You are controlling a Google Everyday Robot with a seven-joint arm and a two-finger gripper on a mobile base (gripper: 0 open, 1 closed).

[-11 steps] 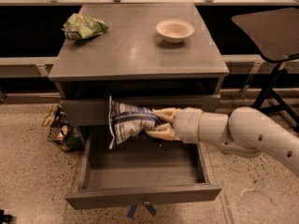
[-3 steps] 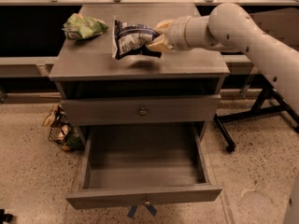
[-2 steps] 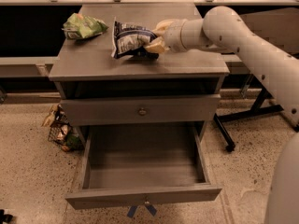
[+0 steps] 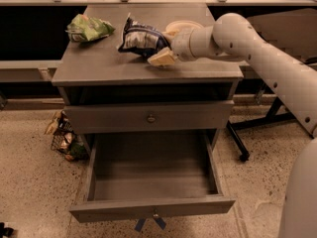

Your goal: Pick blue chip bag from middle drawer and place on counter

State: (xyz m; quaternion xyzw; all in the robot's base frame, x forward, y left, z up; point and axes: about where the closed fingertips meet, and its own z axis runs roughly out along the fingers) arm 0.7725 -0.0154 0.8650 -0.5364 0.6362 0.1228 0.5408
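The blue chip bag (image 4: 141, 37) lies tilted on the counter (image 4: 99, 66), near its back middle. My gripper (image 4: 166, 44) is over the counter at the bag's right end. Its fingers are spread, one pale finger (image 4: 160, 58) below the bag's corner and the other above it. The arm reaches in from the right. The middle drawer (image 4: 153, 208) is pulled out below and nothing is in it.
A green snack bag (image 4: 89, 28) lies at the counter's back left. A pale bowl (image 4: 187, 24) sits behind my gripper, partly hidden. A closed drawer with a knob (image 4: 151, 117) is above the open one. A wire basket (image 4: 64, 139) is on the floor left; a black stand leg (image 4: 240, 145) is on the right.
The bag has come up out of the drawer and onto the counter. In the last second it has sunk down to lie on the counter, and my fingers have spread wide.
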